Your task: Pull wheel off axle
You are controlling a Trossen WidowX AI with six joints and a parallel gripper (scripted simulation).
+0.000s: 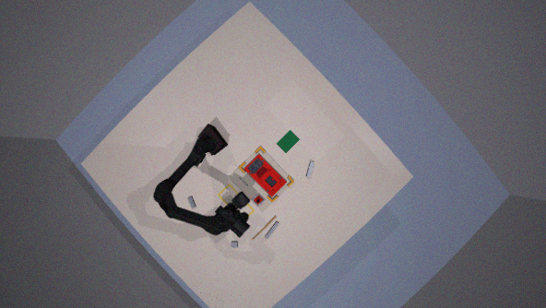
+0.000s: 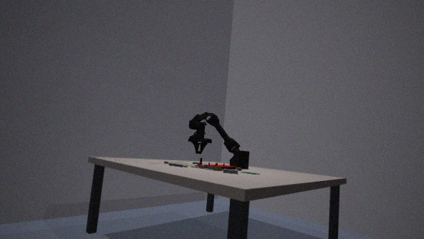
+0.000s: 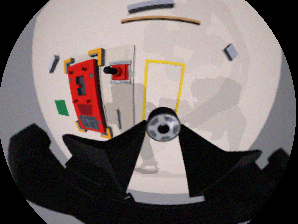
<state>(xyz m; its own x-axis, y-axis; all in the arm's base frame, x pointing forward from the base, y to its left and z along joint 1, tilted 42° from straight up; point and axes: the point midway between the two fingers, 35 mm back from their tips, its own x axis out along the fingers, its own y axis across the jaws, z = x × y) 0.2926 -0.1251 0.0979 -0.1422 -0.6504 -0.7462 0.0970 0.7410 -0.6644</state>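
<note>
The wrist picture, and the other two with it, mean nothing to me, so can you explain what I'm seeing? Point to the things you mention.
One black arm with a two-fingered gripper (image 2: 199, 153) (image 3: 162, 125) works over a table (image 1: 323, 221) (image 2: 161, 169). The top picture looks down; the exterior one looks from the side; the wrist one rides beside the fingers. They grip a small wheel (image 3: 163, 127), off its black upright axle (image 2: 201, 160) (image 3: 111, 70). On the table lie a red panel (image 1: 277, 188) (image 3: 86, 95), a green rectangle (image 1: 288, 141) (image 3: 61, 107) and a yellow outline (image 1: 220, 195) (image 3: 145, 90).

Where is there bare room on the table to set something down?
In the top view, bare stretches lie between the green rectangle and the table's top corner, and right of the pale block beside it. It is crowded around the red board, the black axle and the yellow outline.
</note>
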